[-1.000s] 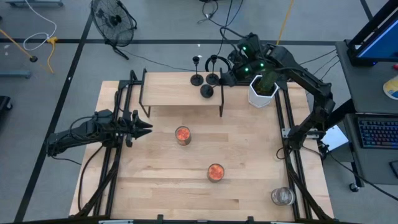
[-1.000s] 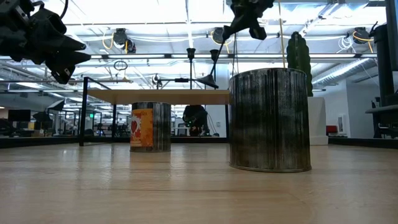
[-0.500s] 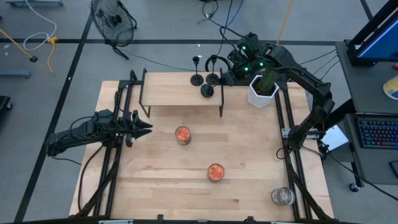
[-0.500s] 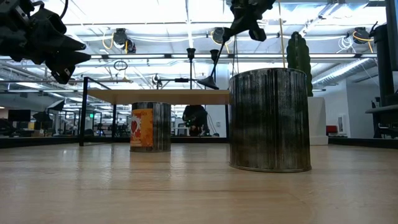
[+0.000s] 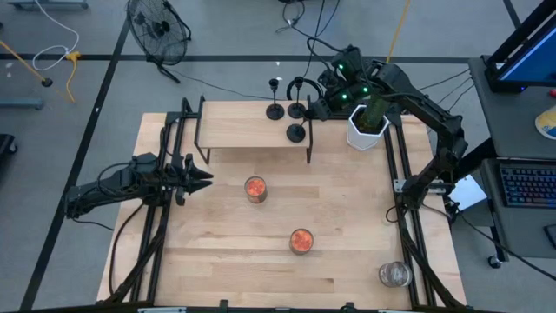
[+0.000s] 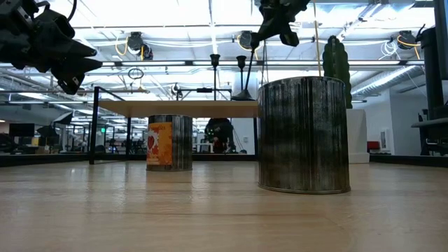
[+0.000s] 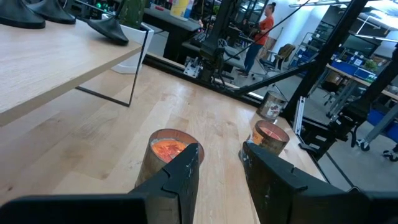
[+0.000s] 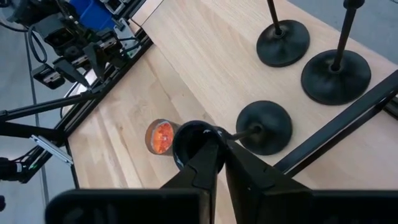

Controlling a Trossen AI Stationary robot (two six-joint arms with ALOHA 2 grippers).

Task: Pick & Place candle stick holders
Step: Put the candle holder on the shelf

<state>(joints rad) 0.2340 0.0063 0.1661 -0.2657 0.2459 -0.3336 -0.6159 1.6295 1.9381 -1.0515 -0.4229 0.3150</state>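
Three black candle stick holders stand on a raised wooden shelf (image 5: 243, 126) at the table's far side. Two (image 5: 274, 111) (image 5: 297, 110) stand at its far edge. The third (image 5: 297, 132) stands at a slight slant nearer the front edge, its round base (image 8: 264, 127) not quite flat on the shelf. My right gripper (image 8: 222, 142) hovers above it, pointing down at a slant. Its fingers are a narrow gap apart, either side of the stem just under the cup (image 8: 193, 144). My left gripper (image 5: 204, 176) waits open at the table's left, holding nothing. My right gripper has its fingertips (image 8: 214, 146) beside the top of the third holder's stem (image 8: 239, 132), right under the cup, coming from above at a slant. Whether they touch the stem, I cannot tell. The holder still leans toward my right gripper.
Two jars with orange contents (image 5: 254, 188) (image 5: 301, 241) stand mid-table, a clear glass jar (image 5: 393, 275) near the front right corner. A white pot with a cactus (image 5: 367, 126) stands right of the shelf, beside my right arm.
The third candle stick holder has tipped from a strong slant to a slighter one. Its base, lifted on one side before, is now lower but still slightly tilted, a little nearer the front edge. Neither arm has visibly moved.
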